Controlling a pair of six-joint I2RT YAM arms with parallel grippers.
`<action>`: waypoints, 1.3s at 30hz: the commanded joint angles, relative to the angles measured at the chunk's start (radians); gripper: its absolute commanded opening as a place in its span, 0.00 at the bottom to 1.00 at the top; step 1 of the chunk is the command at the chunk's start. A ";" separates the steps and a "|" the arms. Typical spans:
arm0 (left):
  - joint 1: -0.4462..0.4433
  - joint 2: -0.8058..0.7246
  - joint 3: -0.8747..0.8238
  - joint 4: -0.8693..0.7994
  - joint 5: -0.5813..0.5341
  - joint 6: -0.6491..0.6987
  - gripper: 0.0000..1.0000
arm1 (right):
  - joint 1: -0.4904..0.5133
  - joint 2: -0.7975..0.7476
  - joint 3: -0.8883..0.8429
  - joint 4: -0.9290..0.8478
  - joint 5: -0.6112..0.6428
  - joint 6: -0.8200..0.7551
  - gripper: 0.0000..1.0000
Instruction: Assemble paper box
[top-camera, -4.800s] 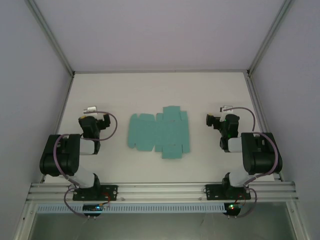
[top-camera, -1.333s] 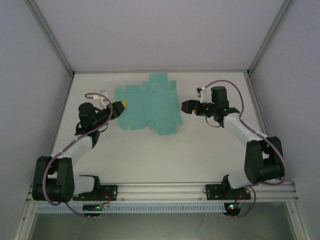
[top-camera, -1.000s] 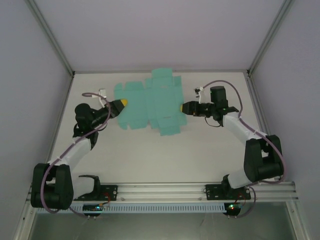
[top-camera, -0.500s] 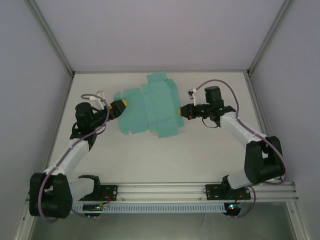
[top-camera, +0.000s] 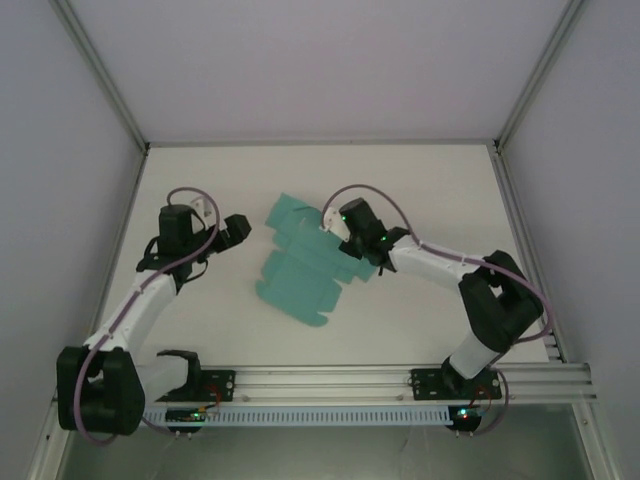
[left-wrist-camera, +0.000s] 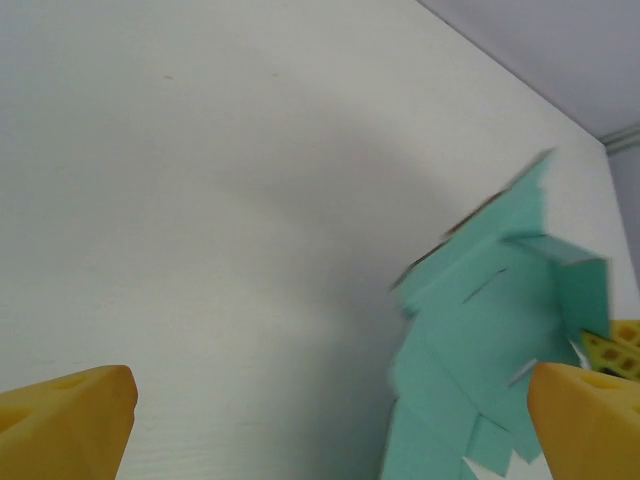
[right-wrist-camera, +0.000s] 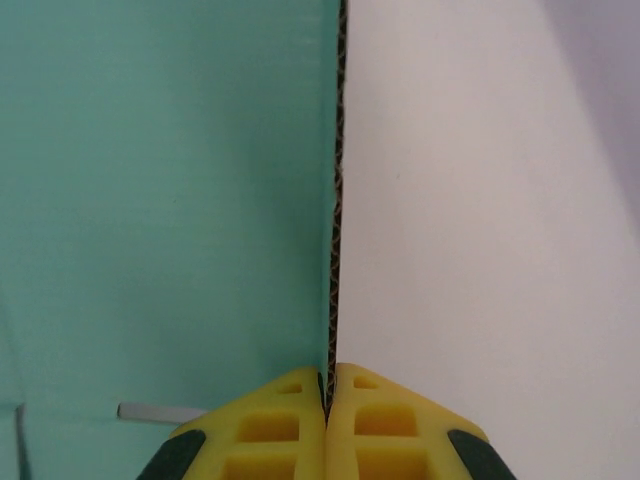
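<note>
The paper box (top-camera: 298, 272) is a flat teal die-cut sheet lying askew mid-table, one flap lifted at its far right. My right gripper (top-camera: 340, 234) is shut on that flap. In the right wrist view its yellow fingers (right-wrist-camera: 265, 425) pinch the corrugated edge of the paper box (right-wrist-camera: 170, 200), which stands upright between them at the gripper (right-wrist-camera: 328, 388). My left gripper (top-camera: 236, 228) is open, left of the sheet and apart from it. Its wrist view has the gripper (left-wrist-camera: 325, 430) spread wide over bare table, the paper box (left-wrist-camera: 490, 330) to the right.
The white table (top-camera: 420, 190) is ringed by pale enclosure walls (top-camera: 80, 200) and a metal rail (top-camera: 320, 380) along the near edge. Free table lies behind and in front of the sheet.
My left gripper has stayed open and risen. My right gripper has shut on a flap and dragged the sheet nearer, turning it askew.
</note>
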 joint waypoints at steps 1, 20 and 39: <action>-0.018 0.051 0.091 0.074 0.135 0.017 1.00 | 0.023 0.039 -0.031 0.199 0.183 -0.308 0.00; -0.227 0.548 0.505 -0.066 0.283 0.037 0.63 | 0.051 0.003 -0.096 0.380 0.128 -0.372 0.00; -0.278 0.670 0.525 0.136 0.372 -0.148 0.21 | 0.071 -0.005 -0.144 0.456 0.157 -0.340 0.00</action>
